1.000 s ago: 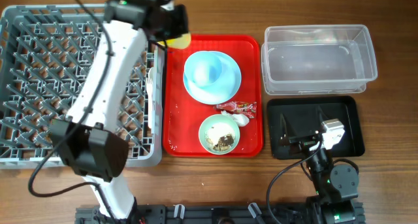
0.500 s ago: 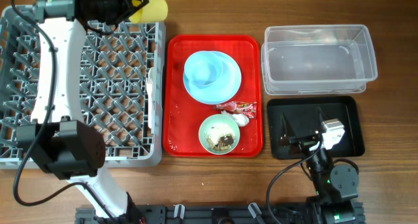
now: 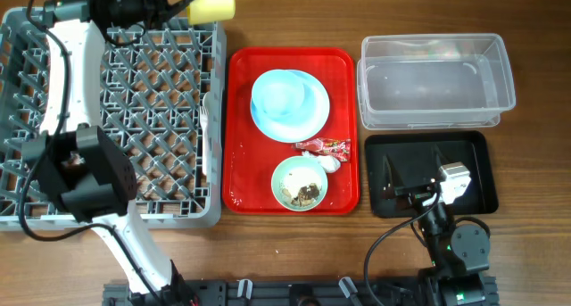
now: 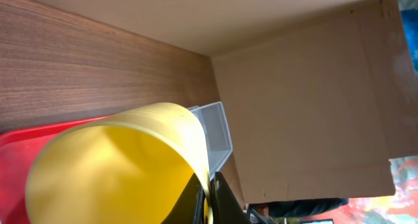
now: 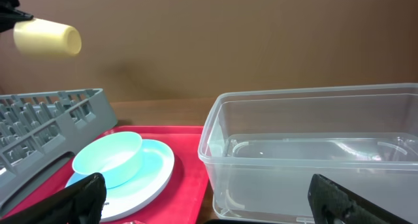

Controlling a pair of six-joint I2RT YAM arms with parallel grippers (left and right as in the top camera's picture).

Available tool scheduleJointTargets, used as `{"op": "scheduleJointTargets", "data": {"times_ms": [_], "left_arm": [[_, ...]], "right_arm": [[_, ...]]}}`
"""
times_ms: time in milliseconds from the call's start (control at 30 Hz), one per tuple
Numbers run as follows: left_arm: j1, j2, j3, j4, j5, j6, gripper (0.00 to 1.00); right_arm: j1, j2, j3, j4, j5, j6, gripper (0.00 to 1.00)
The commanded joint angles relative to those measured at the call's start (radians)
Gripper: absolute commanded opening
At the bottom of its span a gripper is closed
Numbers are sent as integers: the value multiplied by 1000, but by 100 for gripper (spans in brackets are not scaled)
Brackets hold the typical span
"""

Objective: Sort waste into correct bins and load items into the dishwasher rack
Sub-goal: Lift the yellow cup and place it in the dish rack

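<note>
The large square grey plastic dishwasher rack (image 3: 165,101) sat just left of the flat red serving tray (image 3: 239,119), nearly touching its edge. Right of the red tray's far half stood the clear plastic rectangular tub (image 3: 435,40). The shallower black rectangular tray (image 3: 473,154) lay right of its near half.

On the red tray's far half rested the pale blue round plate (image 3: 308,119) with 1 pale teal bowl (image 3: 284,94) on it. A 2nd pale teal bowl (image 3: 299,183) stood on the near half, holding white rice-like scraps with brown bits (image 3: 305,194).

The small yellow cup (image 3: 212,1) hung on its side in the air, just beyond the red tray's far left corner. The left gripper (image 3: 183,1) was clamped on its rim. The white plastic fork (image 3: 206,119) lay in the rack along the side facing the red tray.

Between the 2 bowls on the red tray lay the small shiny red wrapper (image 3: 323,146) and, touching it, the crumpled white tissue (image 3: 331,163).

The right gripper (image 5: 206,188) was spread wide, right of the red tray.
</note>
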Motion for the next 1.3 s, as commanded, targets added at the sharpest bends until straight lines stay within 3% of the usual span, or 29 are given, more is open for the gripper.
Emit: {"op": "scheduleJointTargets", "data": {"times_ms": [0,300,900,1133,1267], "left_arm": [[9,51,-5,28,40,-1,4],[27,184,-26,26,42,3,4],[78,205,-156,-1,-43,33,4],[105,205,-156,-110,-258,34,4],[106,205,-156,-113,-278,34,14]], "right_arm": [[1,-3,-1,3,5,-8,100],[1,-3,-1,3,5,-7,100],[1,-3,-1,3,5,-8,100],[1,-3,-1,3,5,-8,99],[1,-3,-1,3,5,-8,100]]}}
